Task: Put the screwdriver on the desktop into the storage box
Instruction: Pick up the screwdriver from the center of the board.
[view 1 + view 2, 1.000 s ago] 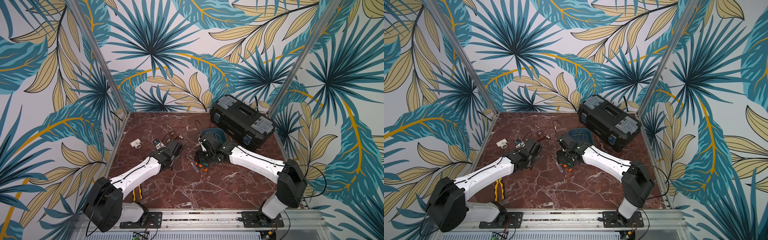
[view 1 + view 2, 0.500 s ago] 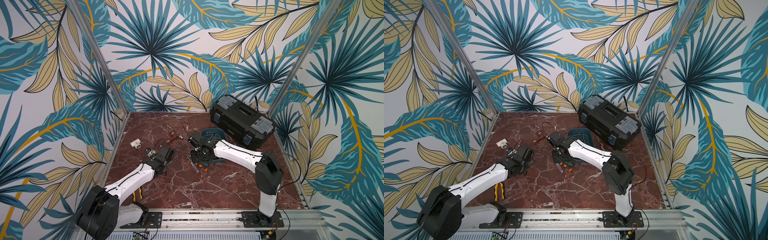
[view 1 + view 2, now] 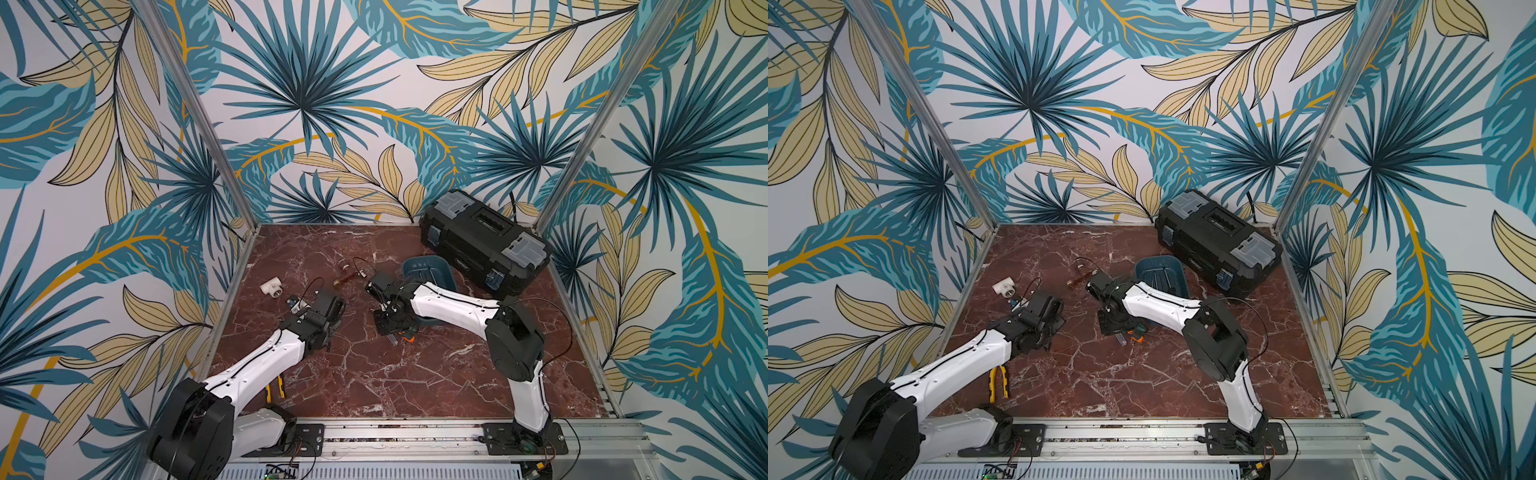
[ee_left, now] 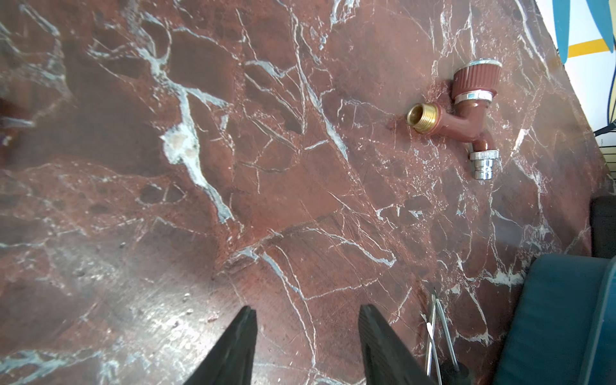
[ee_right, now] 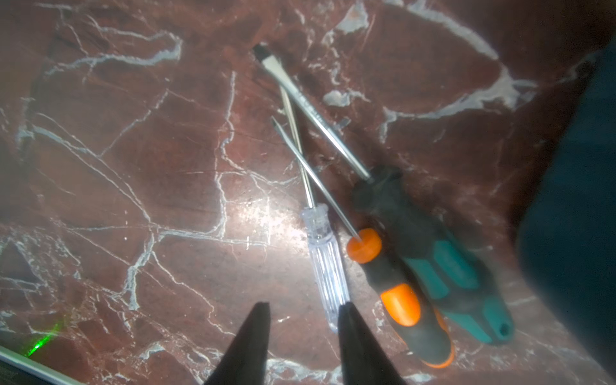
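Three screwdrivers lie together on the marble desktop (image 3: 374,374): a clear-handled one (image 5: 325,263), an orange-and-black one (image 5: 400,300) and a teal-and-black one (image 5: 443,266). In both top views they show just in front of my right gripper (image 3: 390,330), as an orange handle end (image 3: 409,338) (image 3: 1137,336). My right gripper (image 5: 303,306) hovers low with its jaws apart and nothing held between them; the clear handle's end lies just inside one finger. The teal storage box (image 3: 428,270) (image 3: 1160,272) (image 5: 573,200) stands behind my right forearm. My left gripper (image 4: 308,310) (image 3: 332,303) is open and empty over bare marble.
A black toolbox (image 3: 482,245) stands at the back right. A brown faucet (image 4: 463,113) (image 3: 347,276) and a white pipe tee (image 3: 272,286) lie at the back left. Yellow-handled pliers (image 3: 998,380) lie under my left arm near the front rail.
My right gripper has shifted left and forward over the screwdrivers and its jaws have narrowed. The right elbow has swung inward. My left arm has drawn back a little toward the front left.
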Robot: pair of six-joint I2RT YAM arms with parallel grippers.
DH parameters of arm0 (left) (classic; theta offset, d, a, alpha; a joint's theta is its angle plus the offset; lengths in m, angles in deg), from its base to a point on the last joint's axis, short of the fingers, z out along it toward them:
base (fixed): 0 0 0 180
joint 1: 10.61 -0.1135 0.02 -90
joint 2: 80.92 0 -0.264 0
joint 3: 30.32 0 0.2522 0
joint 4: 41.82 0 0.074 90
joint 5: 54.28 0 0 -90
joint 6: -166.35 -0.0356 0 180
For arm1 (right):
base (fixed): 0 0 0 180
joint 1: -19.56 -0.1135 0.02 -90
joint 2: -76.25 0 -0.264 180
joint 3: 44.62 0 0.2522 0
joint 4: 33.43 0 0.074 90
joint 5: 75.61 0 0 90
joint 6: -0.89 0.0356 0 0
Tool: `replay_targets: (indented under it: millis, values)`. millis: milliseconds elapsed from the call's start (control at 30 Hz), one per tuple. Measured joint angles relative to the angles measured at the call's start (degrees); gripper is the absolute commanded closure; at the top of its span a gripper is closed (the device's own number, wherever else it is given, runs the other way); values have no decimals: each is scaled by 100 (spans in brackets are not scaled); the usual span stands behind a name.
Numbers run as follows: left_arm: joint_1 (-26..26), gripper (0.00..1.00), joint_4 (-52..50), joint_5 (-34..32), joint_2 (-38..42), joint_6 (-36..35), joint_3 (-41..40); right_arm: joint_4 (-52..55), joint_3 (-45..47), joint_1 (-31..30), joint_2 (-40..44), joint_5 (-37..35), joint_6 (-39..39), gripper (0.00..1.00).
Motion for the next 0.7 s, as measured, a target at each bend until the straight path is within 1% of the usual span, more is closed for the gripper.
replay_targets:
  millis: [300, 433, 567, 700]
  values:
    - [-2, 46, -26, 0, 50, 20, -24, 13, 0, -7, -269, -4, -125, 60]
    - [-2, 46, -26, 0, 50, 17, -24, 24, 0, -37, -341, -92, -192, 60]
    - [-2, 46, -28, 0, 50, 15, -24, 37, -2, -120, -354, -223, -271, 62]
    - [-2, 46, -33, 0, 50, 15, -24, 118, -109, -208, -509, -350, -363, 63]
